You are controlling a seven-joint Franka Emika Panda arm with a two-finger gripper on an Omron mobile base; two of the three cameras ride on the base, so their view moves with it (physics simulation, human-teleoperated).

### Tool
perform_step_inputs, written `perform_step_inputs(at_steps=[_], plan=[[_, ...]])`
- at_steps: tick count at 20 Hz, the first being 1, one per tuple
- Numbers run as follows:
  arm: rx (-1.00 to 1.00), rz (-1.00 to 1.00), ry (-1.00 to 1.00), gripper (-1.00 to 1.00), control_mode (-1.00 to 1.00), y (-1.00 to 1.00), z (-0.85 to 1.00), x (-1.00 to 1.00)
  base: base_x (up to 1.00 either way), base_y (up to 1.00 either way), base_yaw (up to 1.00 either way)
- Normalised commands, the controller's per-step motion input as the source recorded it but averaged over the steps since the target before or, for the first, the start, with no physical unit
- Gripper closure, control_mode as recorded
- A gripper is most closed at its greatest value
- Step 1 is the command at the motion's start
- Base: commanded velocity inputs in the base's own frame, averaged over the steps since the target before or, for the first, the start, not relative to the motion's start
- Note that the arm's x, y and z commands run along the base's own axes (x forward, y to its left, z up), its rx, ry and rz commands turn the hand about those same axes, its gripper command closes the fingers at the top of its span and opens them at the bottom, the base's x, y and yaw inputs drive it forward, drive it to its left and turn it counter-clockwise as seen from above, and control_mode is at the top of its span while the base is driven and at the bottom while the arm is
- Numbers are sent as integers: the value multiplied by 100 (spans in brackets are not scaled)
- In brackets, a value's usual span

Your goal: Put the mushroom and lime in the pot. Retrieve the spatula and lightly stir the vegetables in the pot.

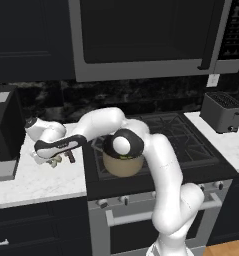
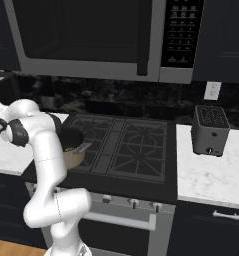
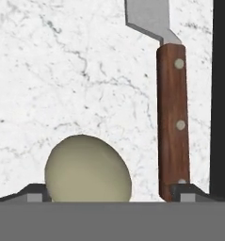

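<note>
Both fingertips [image 3: 36, 192] flank mushroom [image 3: 88, 169]; hand [image 3: 109, 194] wide.

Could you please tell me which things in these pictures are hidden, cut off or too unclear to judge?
- Mushroom: hand view, its underside is cut off by the bottom edge, so contact with the gripper cannot be judged.
- Spatula: hand view, the blade runs off the top edge.
- Pot: left base view, the arm's dark joint covers its opening.
- Pot contents: right base view, a yellow-green speck, too small to identify.
</note>
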Motion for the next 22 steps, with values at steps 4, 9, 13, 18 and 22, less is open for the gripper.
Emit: perform_step_inputs(at_steps=[4,9,13,18,22], plan=[[0,0,5,100,-100,0,-19,0,0,0,0],[1,0,3,100,-100,0,-11,0,0,0,0],[4,0,-3,100,-100,0,16,-25,0,0,0],[7,0,-13,100,-100,0,75,-57,0,0,0],[10,0,-15,100,-100,-1,98,-61,0,0,0]])
